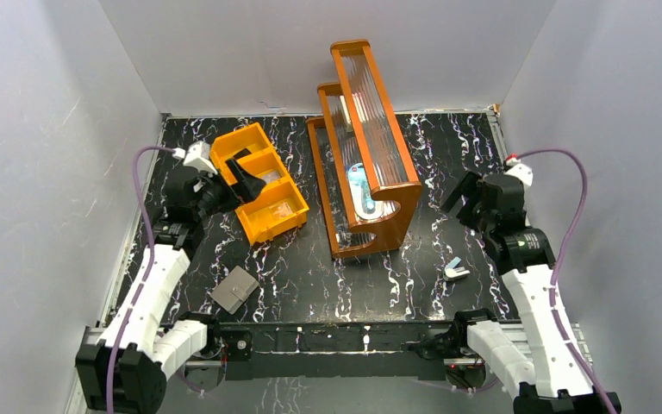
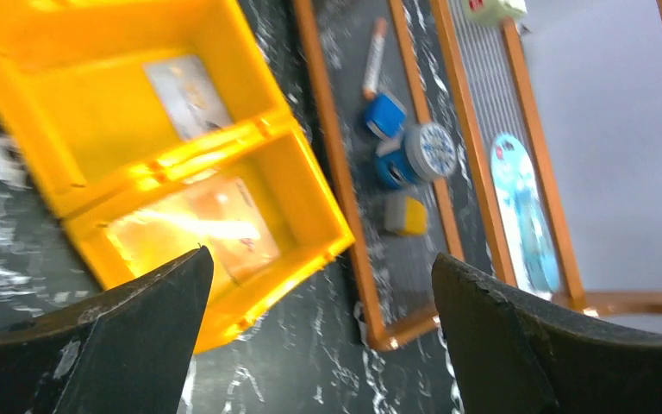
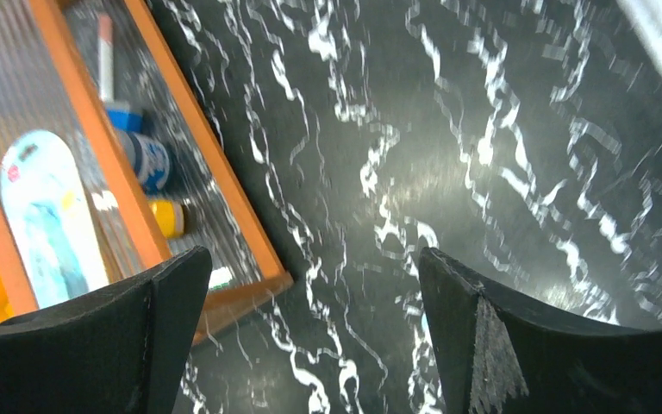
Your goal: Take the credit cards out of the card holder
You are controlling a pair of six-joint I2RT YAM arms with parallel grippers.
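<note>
1. Top external view: the left gripper [image 1: 246,177] hangs over the orange bin [image 1: 269,228], jaws spread fully wide and holding nothing.
2. Left wrist view: under its fingers [image 2: 121,345], a silvery grey credit card [image 2: 188,95] lies flat in the bin's middle compartment. A tan-orange credit card [image 2: 215,228], washed out by glare, lies in the end compartment. The fingers touch neither.
3. The card holder [image 1: 234,289] lies flat on the table [image 1: 353,285], grey cover up. It is well apart from the left gripper, on the side towards the arm bases.
4. An orange rack [image 1: 396,198] stands between the two grippers.
5. The right gripper [image 1: 467,200] is also fully open and empty, above bare marbled tabletop. A small white-and-blue thing [image 1: 457,272] lies near it, towards its arm's base.
</note>
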